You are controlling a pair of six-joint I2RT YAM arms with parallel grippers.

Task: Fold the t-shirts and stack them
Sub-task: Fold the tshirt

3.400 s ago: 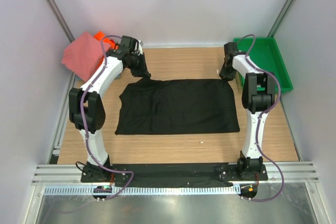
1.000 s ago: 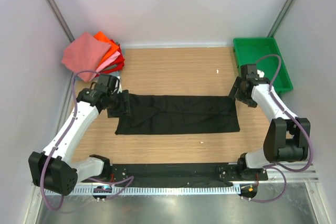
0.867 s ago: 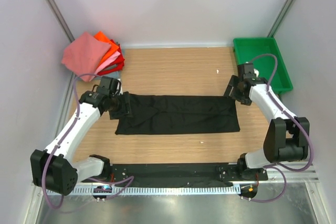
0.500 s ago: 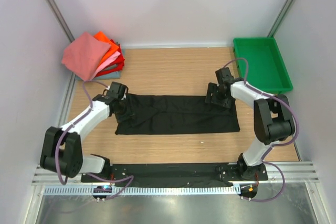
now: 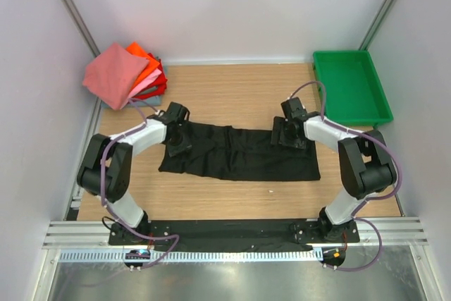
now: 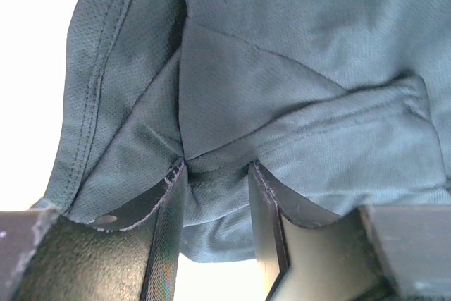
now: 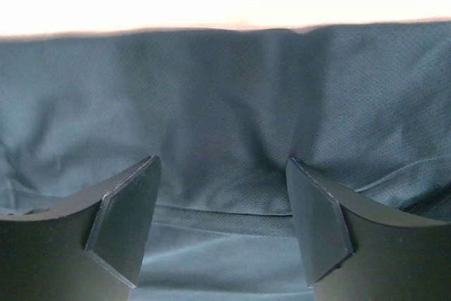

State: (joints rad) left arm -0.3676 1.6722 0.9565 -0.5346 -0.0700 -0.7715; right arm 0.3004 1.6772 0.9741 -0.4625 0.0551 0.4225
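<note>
The black t-shirt lies folded into a long strip across the middle of the table. My left gripper is at its left end, the jaws drawn in on a puckered fold of the black cloth; my left gripper has that fold between its fingertips. My right gripper rests on the strip's far edge right of centre. In the right wrist view my right gripper stands wide open over flat black cloth. Folded t-shirts are stacked at the back left, salmon-pink on top of orange and red.
A green plastic tray sits at the back right corner. White walls and metal posts close in the table on three sides. The arms' base rail runs along the near edge.
Both grippers have moved toward the near side of the table. The left jaws are wider apart than before, and the shirt's left end has bunched up toward the right.
</note>
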